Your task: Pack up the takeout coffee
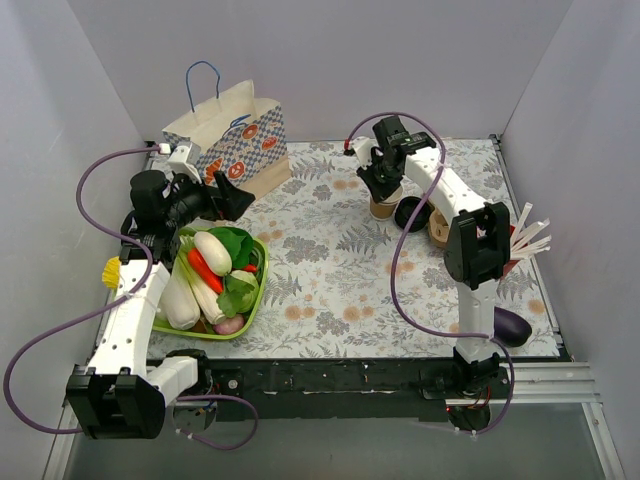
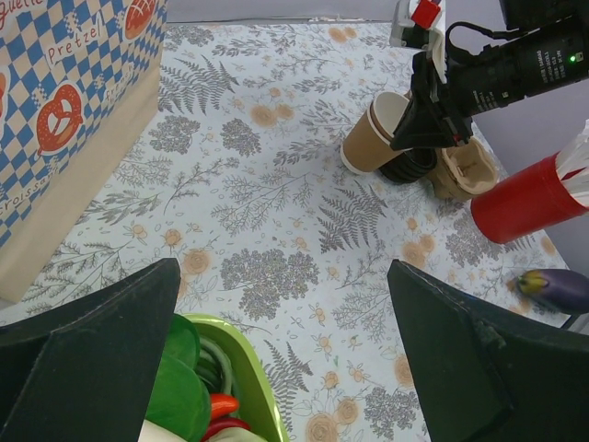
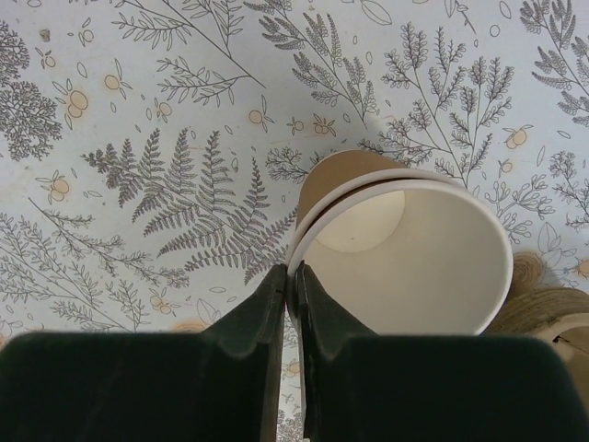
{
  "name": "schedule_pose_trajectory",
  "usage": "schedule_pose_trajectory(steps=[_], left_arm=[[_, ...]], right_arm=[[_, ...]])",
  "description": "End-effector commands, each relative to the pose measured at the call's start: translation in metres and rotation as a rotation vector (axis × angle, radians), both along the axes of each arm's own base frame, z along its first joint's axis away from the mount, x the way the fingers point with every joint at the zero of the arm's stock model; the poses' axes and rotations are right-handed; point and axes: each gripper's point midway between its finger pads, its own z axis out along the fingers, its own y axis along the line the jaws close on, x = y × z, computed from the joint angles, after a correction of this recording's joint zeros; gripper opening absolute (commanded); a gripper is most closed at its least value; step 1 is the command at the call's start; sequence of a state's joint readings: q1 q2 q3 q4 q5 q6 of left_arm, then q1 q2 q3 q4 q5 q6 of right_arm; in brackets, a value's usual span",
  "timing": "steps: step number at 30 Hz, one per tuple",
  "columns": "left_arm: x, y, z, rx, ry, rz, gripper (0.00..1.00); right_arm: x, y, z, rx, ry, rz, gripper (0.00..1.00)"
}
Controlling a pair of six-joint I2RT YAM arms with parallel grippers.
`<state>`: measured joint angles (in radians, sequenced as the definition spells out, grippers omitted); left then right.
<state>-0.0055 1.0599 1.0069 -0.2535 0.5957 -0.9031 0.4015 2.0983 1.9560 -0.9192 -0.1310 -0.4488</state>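
The tan kraft paper cup [image 1: 383, 208] has no lid on and its white inside shows. It tilts on the table at the back right, also in the left wrist view [image 2: 370, 140] and the right wrist view [image 3: 405, 249]. My right gripper [image 1: 384, 186] [image 3: 293, 272] is shut on the cup's rim, one finger inside and one outside. The round black lid [image 1: 412, 213] [image 2: 410, 168] lies just right of the cup. My left gripper [image 1: 232, 196] [image 2: 283, 276] is open and empty, above the table by the green tray's far end.
A brown cardboard cup carrier [image 1: 441, 229] [image 2: 466, 171] sits right of the lid. A red cup of white sticks [image 1: 511, 262] [image 2: 529, 198] and an eggplant [image 1: 512, 325] are at the right edge. A pretzel-print paper bag [image 1: 236, 140] stands back left. A green vegetable tray [image 1: 256, 296] is front left.
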Motion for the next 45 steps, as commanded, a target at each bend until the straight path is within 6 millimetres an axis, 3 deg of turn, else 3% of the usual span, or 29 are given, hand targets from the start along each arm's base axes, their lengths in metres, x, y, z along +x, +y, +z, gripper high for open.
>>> schedule_pose_trajectory(steps=[1,9,15,21,28,37,38,45], left_arm=[[-0.001,-0.004,0.004,-0.017,-0.015,-0.026,0.98],[-0.004,-0.004,0.001,-0.02,-0.009,-0.032,0.98],[-0.006,-0.004,0.001,-0.016,-0.01,-0.031,0.98],[-0.006,-0.004,-0.003,-0.013,-0.003,-0.032,0.98],[-0.004,-0.004,-0.004,-0.02,0.005,-0.031,0.98],[-0.003,-0.004,-0.005,-0.017,0.004,-0.028,0.98],[0.0,0.006,-0.005,-0.018,0.005,0.0,0.98],[0.001,0.007,-0.007,-0.021,0.01,0.004,0.98]], right_arm=[[-0.002,-0.002,0.033,0.02,-0.066,0.004,0.16],[-0.004,-0.003,0.019,0.003,-0.042,0.014,0.31],[-0.004,0.0,0.02,0.013,-0.036,0.025,0.31],[-0.015,0.012,0.034,0.089,-0.023,0.084,0.34],[-0.019,0.011,0.023,0.074,0.004,0.094,0.34],[-0.012,0.01,0.02,0.057,-0.004,0.079,0.28],[-0.013,0.009,0.02,0.055,-0.004,0.08,0.28],[-0.011,0.008,0.016,0.046,-0.004,0.075,0.26]])
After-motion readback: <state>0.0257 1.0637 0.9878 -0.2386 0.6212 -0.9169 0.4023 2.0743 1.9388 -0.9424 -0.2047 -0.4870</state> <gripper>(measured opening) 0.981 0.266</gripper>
